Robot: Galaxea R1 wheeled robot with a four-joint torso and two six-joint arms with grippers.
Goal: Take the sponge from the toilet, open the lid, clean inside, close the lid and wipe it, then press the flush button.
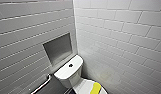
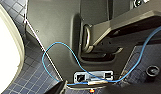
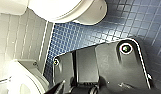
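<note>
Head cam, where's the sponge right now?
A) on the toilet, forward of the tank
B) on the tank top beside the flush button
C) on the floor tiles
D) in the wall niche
A: the yellow sponge lies on the toilet, on its white top surface forward of the tank. It sits apart from the flush button and well below the wall niche.

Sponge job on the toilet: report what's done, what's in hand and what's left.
Done: nothing visible yet. The sponge lies on the lid of the toilet, and the lid looks shut. In hand: no step shows as under way; the sponge sits untouched. Left: picking it up, opening the lid, cleaning inside, closing, wiping, and pressing the flush button.
</note>
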